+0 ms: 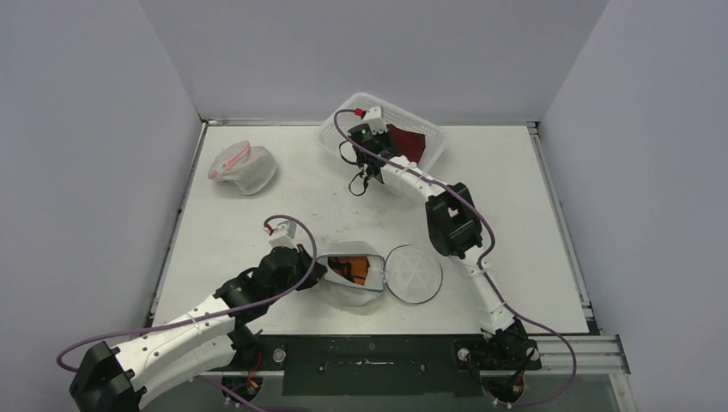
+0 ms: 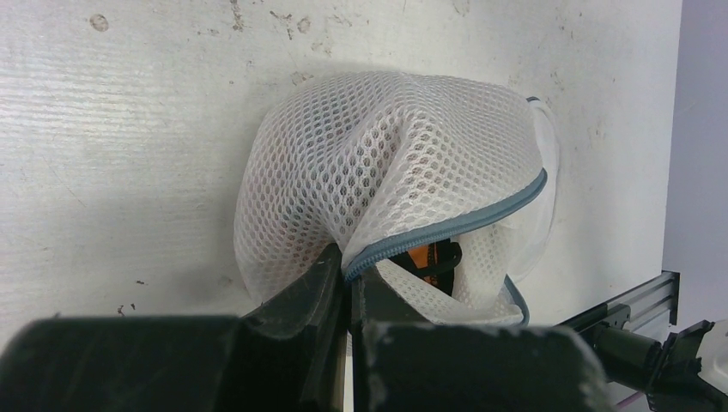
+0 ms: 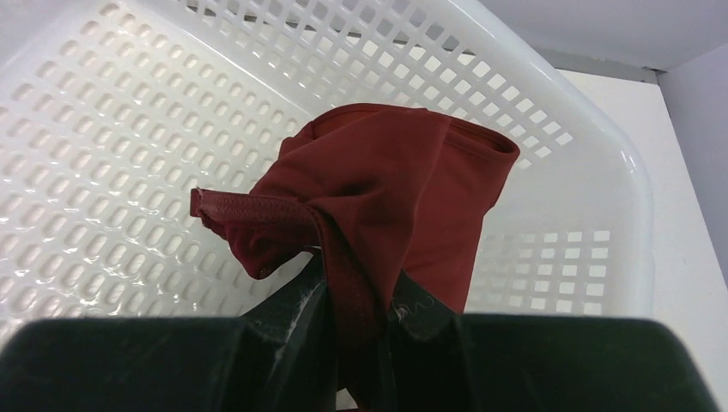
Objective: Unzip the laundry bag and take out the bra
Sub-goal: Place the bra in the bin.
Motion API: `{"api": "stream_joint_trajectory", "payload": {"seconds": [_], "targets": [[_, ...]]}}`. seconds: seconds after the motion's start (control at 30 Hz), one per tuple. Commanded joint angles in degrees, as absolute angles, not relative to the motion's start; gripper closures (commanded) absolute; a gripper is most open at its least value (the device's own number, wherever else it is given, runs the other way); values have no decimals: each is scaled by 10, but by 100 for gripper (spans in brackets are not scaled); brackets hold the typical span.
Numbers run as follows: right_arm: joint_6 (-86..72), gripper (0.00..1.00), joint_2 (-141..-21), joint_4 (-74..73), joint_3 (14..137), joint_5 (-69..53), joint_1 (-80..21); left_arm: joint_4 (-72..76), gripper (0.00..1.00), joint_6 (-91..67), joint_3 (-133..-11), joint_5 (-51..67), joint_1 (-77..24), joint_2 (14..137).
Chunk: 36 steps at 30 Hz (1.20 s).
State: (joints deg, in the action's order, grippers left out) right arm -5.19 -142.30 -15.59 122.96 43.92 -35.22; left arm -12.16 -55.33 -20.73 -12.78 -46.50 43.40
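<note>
The white mesh laundry bag [image 1: 356,290] lies near the table's front middle, its grey zipper [image 2: 464,219] undone and its round flap [image 1: 415,273] folded out to the right. An orange and black garment [image 2: 427,256] shows inside the opening. My left gripper [image 2: 350,276] is shut on the bag's zippered rim at its left side [image 1: 316,273]. At the back, my right gripper [image 3: 360,292] is shut on a dark red bra [image 3: 386,180], holding it inside the white basket [image 3: 129,129]. From above the bra [image 1: 410,142] shows beside the right gripper [image 1: 388,144].
A second mesh laundry bag [image 1: 243,167] with a pink zipper sits at the back left. The white perforated basket [image 1: 343,129] stands at the back middle against the wall. Grey walls close in three sides of the table [image 1: 515,197].
</note>
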Motion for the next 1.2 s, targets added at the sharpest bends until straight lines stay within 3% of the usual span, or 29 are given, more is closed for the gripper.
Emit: {"api": "stream_joint_trajectory", "payload": {"seconds": [0.0,0.07,0.23,0.67,0.93,1.17], "targets": [[-58,92,-1426,-170,1263,423,-347,-91,100,-555,-206,-130,-461,441],[-60,86,-1431,-178,1265,405,-347,-88,100,-556,-204,-130,-461,445],[-71,57,-1433,-192,1268,367,-347,-84,100,-558,-202,-130,-460,447],[-119,20,-1296,-146,1209,298,-362,-86,100,-555,-206,-133,-460,446],[-133,9,-1119,-134,1128,266,-413,-91,100,-550,-206,-126,-454,437],[-173,11,-862,-20,812,131,-484,-71,100,-540,-188,-96,-446,426]]}}
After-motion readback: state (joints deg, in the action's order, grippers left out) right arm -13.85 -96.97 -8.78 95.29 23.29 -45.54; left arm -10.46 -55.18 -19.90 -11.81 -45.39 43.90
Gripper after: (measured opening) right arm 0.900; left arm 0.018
